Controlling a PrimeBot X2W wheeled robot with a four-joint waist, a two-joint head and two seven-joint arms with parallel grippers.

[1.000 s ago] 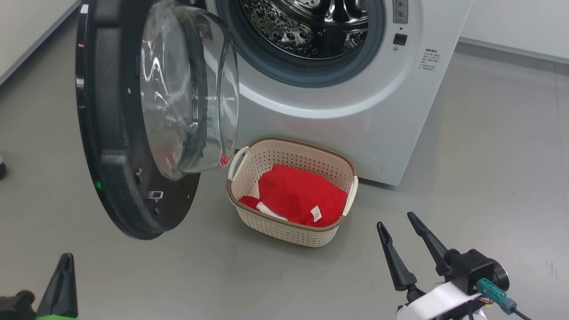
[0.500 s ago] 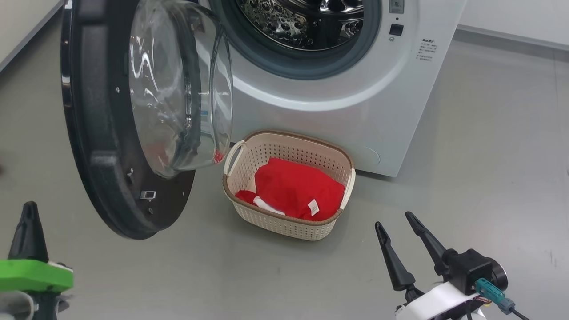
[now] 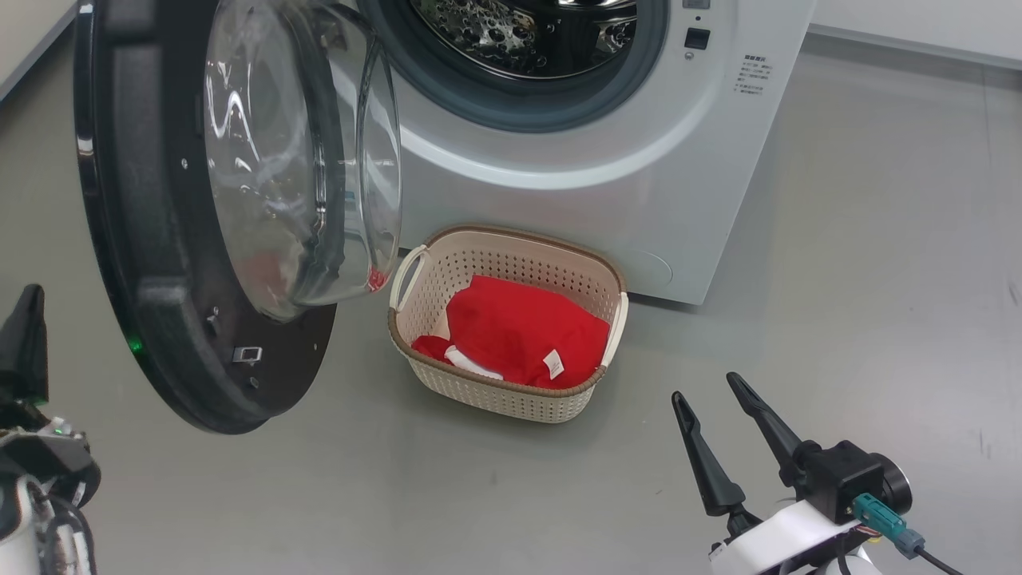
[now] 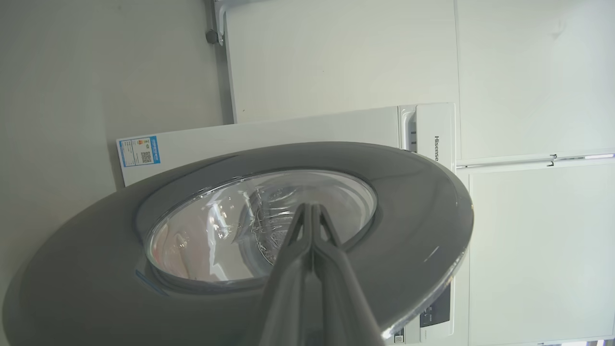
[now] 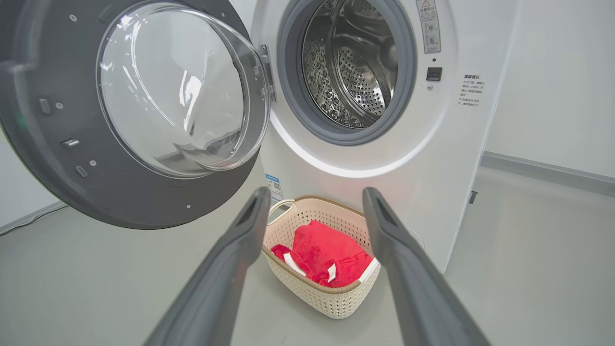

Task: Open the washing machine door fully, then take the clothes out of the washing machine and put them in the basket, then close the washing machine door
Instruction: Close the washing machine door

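The clothes [image 3: 519,339] are contained in the basket [image 3: 511,395], which is set on the floor [image 3: 838,279] just before the machine [image 3: 639,200]. The door [image 3: 144,239] is swung open and the steel drum [image 3: 519,32] exposed. The left gripper [image 4: 310,209] is closed on nothing; the right gripper [image 3: 706,386] is spread wide, unloaded.

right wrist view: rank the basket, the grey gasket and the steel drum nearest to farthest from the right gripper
1. basket, on the floor just beyond the right gripper.
2. grey gasket, ringing the washing machine opening, above and behind the basket.
3. steel drum, recessed inside the gasket.
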